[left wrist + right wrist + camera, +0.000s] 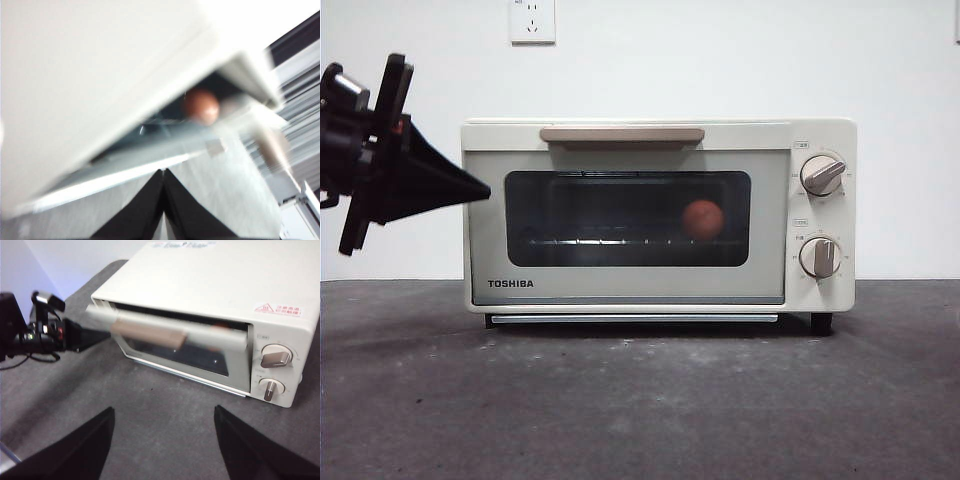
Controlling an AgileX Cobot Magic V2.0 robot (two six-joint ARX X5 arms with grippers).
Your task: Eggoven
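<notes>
Currently on my screens: one cream toaster oven [630, 215] standing on the dark grey desk [640, 400], with a tan handle [622, 134] along the top of its door and two knobs [821, 175] at its right side. One reddish-brown egg [703, 218] sits inside on the wire rack, seen through the dark glass, toward the knob side. From the front the door looks shut; my right wrist view shows it tipped slightly ajar at the top. Left end effector [480, 188]: jaws pressed together into a point, empty, at the oven's upper left front corner beside the door edge. Right end effector [164, 440]: jaws spread wide, empty, held above the desk in front of the oven, well apart from it.
</notes>
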